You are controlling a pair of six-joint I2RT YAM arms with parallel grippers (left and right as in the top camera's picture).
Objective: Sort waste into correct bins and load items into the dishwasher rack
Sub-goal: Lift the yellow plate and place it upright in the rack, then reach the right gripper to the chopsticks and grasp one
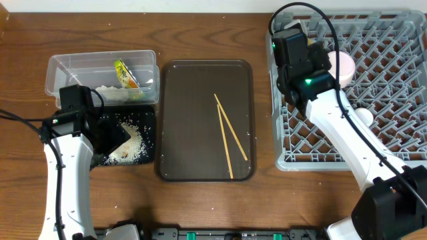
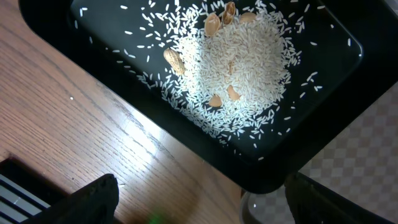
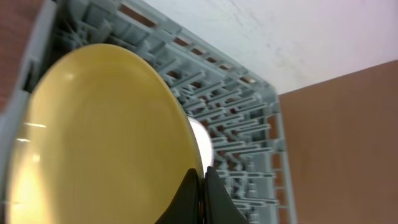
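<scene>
The right hand (image 3: 200, 182) is clamped on the rim of the yellow plate (image 3: 99, 137), which stands on edge rather than flat. Its face is turned to one side of the fingers and its thin edge is in line with them. Directly beyond the plate lies the dishwasher rack (image 3: 249, 118), at the worktop's right edge, and the hand hangs over the rack's left side, toward the far edge. The coming move, I judge, turns on the plate's edge lining up with a gap between peg rows so that it can go straight down; whether the rim touches the pegs cannot be told. The left hand (image 2: 210, 202) stands apart and empty over the black tray (image 2: 56, 37) of rice (image 2: 236, 68) near the left edge, well apart from the rack, so the plate is the right arm's job.
</scene>
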